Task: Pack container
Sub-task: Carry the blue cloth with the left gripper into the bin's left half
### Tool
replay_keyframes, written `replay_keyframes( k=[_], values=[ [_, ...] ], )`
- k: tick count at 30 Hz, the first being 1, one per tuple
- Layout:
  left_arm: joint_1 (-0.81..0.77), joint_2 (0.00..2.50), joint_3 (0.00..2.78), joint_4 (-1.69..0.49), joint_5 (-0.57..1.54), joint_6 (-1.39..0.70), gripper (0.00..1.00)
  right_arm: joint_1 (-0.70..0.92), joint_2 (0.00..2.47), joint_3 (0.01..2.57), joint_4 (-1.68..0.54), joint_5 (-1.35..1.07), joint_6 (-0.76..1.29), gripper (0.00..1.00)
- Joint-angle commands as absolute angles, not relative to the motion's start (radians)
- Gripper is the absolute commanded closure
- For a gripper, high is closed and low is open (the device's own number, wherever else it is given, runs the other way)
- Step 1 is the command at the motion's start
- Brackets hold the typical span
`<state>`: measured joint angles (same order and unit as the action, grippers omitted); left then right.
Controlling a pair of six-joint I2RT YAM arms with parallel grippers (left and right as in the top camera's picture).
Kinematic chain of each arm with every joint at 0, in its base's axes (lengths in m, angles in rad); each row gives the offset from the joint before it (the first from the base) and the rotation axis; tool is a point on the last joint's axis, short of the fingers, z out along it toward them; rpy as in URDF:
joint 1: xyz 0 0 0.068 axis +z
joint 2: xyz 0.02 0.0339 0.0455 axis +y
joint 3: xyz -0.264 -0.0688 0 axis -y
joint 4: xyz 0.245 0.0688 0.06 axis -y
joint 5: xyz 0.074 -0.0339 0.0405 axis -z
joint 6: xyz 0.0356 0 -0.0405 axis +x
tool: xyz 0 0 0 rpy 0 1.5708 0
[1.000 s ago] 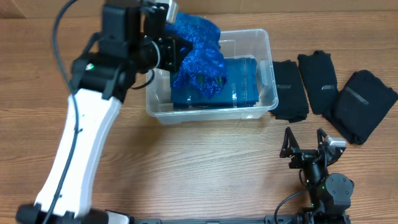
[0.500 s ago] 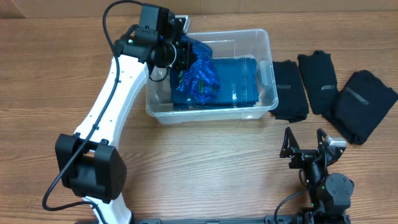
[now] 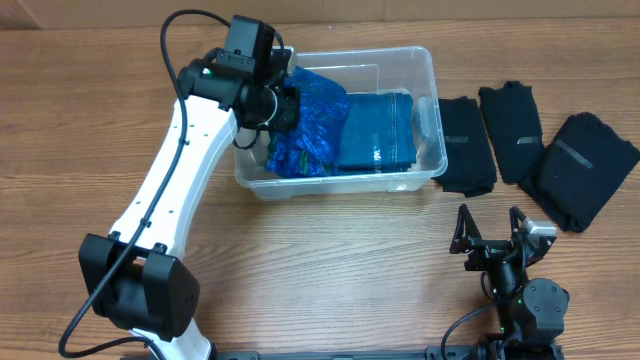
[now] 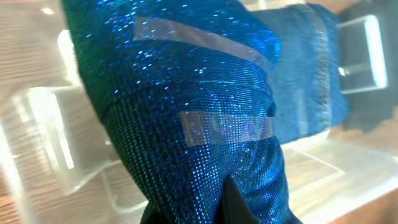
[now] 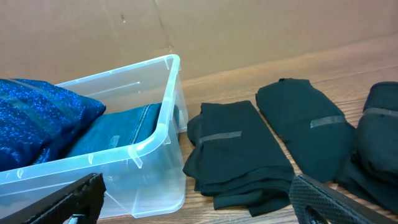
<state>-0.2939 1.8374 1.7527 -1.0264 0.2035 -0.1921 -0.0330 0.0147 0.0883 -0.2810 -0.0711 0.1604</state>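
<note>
The clear plastic container [image 3: 425, 70] stands at the back middle of the table; it also shows in the right wrist view [image 5: 158, 140]. A folded teal cloth [image 3: 380, 125] lies in its right half. My left gripper [image 3: 280, 110] is shut on a sparkly blue cloth [image 3: 315, 125], holding it down inside the container's left half. In the left wrist view the sparkly blue cloth [image 4: 186, 106] fills the middle of the frame, with my fingers [image 4: 217, 208] pinching it. My right gripper [image 3: 495, 235] is open and empty near the front right edge.
Three folded black cloths lie to the right of the container: one [image 3: 468, 145] next to it, one [image 3: 512, 130] in the middle, one [image 3: 582, 168] at the far right. They also show in the right wrist view [image 5: 239, 155].
My left arm has lowered the sparkly blue cloth from above the container down into its left half. The right arm has not moved.
</note>
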Motion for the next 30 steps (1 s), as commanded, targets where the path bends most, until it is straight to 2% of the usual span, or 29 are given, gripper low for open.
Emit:
replay_keyframes(
  k=[1,4,6,7,8,13,17,18,19,20,22,24,27,28,30],
  values=[
    [-0.279,1.843,1.741,-1.025,0.131,-0.218,0.85,-0.037,0.006,0.085,-0.274,-0.07,0.16,0.0],
    [-0.279,1.843,1.741,-1.051,0.121,-0.239,0.44,-0.037,0.007,0.085,-0.274,-0.07,0.16,0.0],
    [-0.279,1.838,1.747,-1.07,0.121,-0.252,0.41,-0.037,0.007,0.085,-0.274,-0.07,0.16,0.0],
    [-0.279,1.835,1.75,-1.071,0.121,-0.252,0.32,-0.037,0.007,0.085,-0.274,-0.07,0.16,0.0],
    [-0.279,1.83,1.754,-1.07,0.119,-0.252,0.31,-0.037,0.007,0.085,-0.274,-0.07,0.16,0.0],
    [-0.279,1.815,1.79,-1.068,0.038,-0.27,0.37,-0.037,0.007,0.085,-0.274,-0.07,0.16,0.0],
    [-0.28,1.815,1.792,-1.037,-0.059,-0.286,0.53,-0.037,0.007,0.085,-0.274,-0.07,0.16,0.0],
    [-0.28,1.815,1.792,-1.032,-0.123,-0.305,0.52,-0.037,0.007,0.085,-0.274,-0.07,0.16,0.0],
    [-0.28,1.815,1.792,-1.025,-0.157,-0.31,0.4,-0.037,0.007,0.085,-0.274,-0.07,0.16,0.0],
    [-0.28,1.815,1.792,-1.012,-0.18,-0.311,0.34,-0.037,0.007,0.085,-0.274,-0.07,0.16,0.0],
    [-0.281,1.816,1.792,-0.981,-0.176,-0.311,0.33,-0.037,0.007,0.085,-0.274,-0.07,0.16,0.0],
    [-0.293,1.821,1.79,-0.968,-0.16,-0.31,0.42,-0.037,0.007,0.085,-0.274,-0.07,0.16,0.0],
    [-0.312,1.863,1.776,-0.963,-0.124,-0.29,0.67,-0.037,0.007,0.085,-0.274,-0.07,0.16,0.0],
    [-0.318,1.886,1.769,-0.953,-0.099,-0.281,0.72,-0.037,0.007,0.085,-0.274,-0.07,0.16,0.0],
    [-0.334,1.967,1.763,-0.913,-0.009,-0.229,0.75,-0.037,0.007,0.085,-0.274,-0.07,0.16,0.0]
  ],
)
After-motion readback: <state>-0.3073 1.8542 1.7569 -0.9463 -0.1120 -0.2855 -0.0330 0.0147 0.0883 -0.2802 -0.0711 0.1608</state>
